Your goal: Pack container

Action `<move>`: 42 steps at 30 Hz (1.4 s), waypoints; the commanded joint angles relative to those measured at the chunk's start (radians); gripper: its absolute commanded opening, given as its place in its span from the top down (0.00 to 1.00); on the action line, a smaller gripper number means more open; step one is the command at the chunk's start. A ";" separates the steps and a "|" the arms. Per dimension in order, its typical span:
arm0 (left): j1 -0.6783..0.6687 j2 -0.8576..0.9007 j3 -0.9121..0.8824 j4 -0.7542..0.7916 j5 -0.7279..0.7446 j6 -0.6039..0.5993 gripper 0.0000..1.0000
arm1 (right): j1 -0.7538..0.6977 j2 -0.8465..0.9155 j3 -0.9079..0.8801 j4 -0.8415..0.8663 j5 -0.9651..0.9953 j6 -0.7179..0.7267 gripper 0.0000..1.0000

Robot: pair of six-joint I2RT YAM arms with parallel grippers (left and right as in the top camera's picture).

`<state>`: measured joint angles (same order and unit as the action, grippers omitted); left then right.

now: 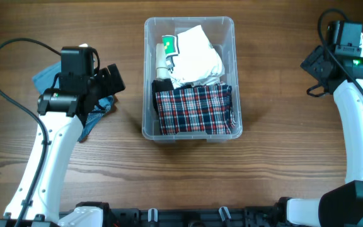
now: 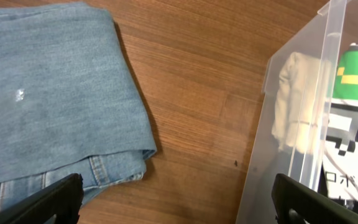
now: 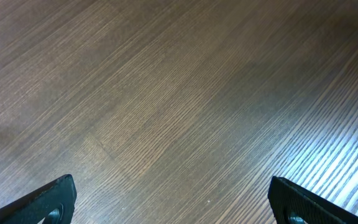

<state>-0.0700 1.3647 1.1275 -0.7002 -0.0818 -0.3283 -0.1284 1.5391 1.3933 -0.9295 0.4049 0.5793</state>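
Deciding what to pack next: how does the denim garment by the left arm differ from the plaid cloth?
The denim garment is plain light blue; the plaid cloth is checked red, white and dark. The denim garment lies on the table outside the container; the plaid cloth lies inside it. Overhead, the left arm partly hides the denim garment, not the plaid cloth. Both are folded fabric.

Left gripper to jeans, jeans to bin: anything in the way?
Nothing visible. The open left gripper hangs at the folded jeans edge; only wood table shows between them and the container wall.
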 commanded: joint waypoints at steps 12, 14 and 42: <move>0.075 0.213 0.019 0.122 -0.114 -0.340 0.91 | -0.005 0.008 -0.010 0.003 0.013 0.003 0.00; 0.092 0.228 0.019 0.130 -0.114 -0.341 0.96 | -0.005 0.008 -0.010 0.003 0.013 0.004 0.00; 0.113 0.353 0.019 0.145 -0.135 -0.443 0.96 | -0.005 0.008 -0.010 0.003 0.013 0.004 0.00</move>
<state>0.0349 1.7130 1.1309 -0.5606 -0.1978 -0.7471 -0.1284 1.5391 1.3933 -0.9295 0.4049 0.5793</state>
